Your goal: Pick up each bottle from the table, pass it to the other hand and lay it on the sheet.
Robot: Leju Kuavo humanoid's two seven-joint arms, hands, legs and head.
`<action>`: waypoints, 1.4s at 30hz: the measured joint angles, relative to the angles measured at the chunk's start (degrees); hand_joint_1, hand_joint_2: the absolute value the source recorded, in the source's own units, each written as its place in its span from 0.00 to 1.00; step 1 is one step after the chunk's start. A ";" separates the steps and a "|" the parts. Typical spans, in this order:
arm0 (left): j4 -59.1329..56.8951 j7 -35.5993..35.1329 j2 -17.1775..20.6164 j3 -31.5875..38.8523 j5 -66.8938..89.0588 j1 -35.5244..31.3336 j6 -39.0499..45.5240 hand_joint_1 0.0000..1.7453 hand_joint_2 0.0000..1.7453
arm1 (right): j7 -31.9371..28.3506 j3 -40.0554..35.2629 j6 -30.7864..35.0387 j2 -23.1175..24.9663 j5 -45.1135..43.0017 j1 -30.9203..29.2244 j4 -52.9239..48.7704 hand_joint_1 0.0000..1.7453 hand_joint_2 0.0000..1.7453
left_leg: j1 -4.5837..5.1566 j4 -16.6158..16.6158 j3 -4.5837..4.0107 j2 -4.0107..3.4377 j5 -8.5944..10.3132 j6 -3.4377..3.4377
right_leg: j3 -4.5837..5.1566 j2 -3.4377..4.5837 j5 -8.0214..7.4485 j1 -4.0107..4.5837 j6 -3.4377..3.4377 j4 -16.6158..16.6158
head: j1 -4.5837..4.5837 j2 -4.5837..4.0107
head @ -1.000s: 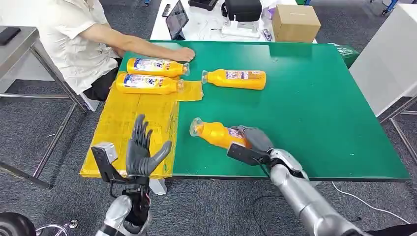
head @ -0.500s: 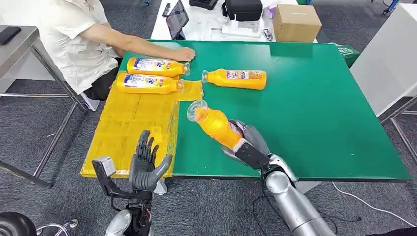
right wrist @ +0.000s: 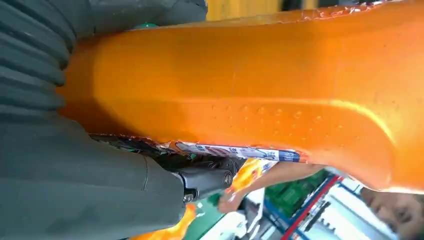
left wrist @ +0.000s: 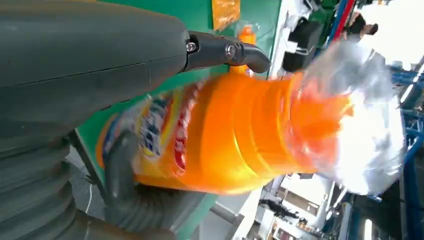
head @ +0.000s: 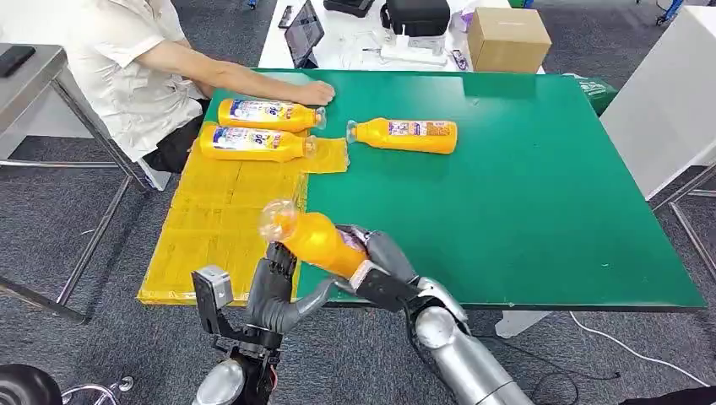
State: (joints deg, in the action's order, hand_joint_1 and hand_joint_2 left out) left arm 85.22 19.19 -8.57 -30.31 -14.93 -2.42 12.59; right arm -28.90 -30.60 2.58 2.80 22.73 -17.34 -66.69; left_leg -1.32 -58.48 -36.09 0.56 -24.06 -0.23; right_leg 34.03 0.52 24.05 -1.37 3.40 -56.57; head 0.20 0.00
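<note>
Right hand point(head: 380, 261) grips an orange juice bottle point(head: 317, 240) by its lower body, fingers clamped around the label end, bottle lifted off the green counter point(head: 540, 186) and tilted, clear cap end pointing up and away from the hand, over the near edge of the yellow sheet point(head: 215, 219). Left hand point(head: 279, 291) sits right under and beside the bottle, palm up, fingers point(head: 283, 257) apart and reaching along the bottle's side; left wrist view has a jointed finger over the bottle and a dark finger curled under it, touching or nearly so, cannot tell if it has closed on it. Right wrist view: bottle pressed into the palm.

Beyond the fingers, two more juice bottles lie side by side on the far end of the sheet point(head: 268, 114) point(head: 253, 143), caps pointing right. A fourth bottle point(head: 405, 135) lies on the bare counter just right of them. A person's hand point(head: 314, 92) rests on the counter at the far-left corner. Cardboard box point(head: 508, 39) on the white table behind
</note>
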 measured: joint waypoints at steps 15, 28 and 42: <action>-4.04 -3.85 -0.33 -0.05 -8.74 -2.59 -2.34 0.00 1.00 | -1.16 -4.19 5.86 1.53 3.12 0.23 2.25 0.86 1.00 | 0.00 0.00 0.00 0.00 0.00 0.00 | 0.00 0.00 0.00 0.00 0.00 0.00 | 0.00 0.00; -6.54 -3.98 -0.61 0.26 -11.37 -4.25 -1.07 1.00 1.00 | -1.84 -6.23 7.32 2.49 4.11 -0.11 4.77 0.88 1.00 | 0.00 0.00 0.00 -0.01 0.00 0.00 | 0.01 0.00 0.00 0.00 0.00 0.00 | 0.00 0.00; -7.28 -2.41 -0.72 2.25 -18.23 -4.75 -4.55 1.00 1.00 | -2.65 -9.59 10.23 3.72 3.93 -1.68 8.33 0.00 1.00 | 0.00 0.00 -0.01 -0.01 0.01 -0.01 | 0.01 0.00 0.00 0.00 0.00 0.00 | 0.02 0.00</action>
State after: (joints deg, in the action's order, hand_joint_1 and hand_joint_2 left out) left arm 77.94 16.78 -9.29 -28.06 -33.16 -7.16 8.04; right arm -31.54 -40.20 12.81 6.51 26.67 -19.02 -58.36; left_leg -1.33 -58.48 -36.10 0.55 -24.05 -0.24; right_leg 34.05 0.52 24.05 -1.37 3.40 -56.57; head 0.22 0.00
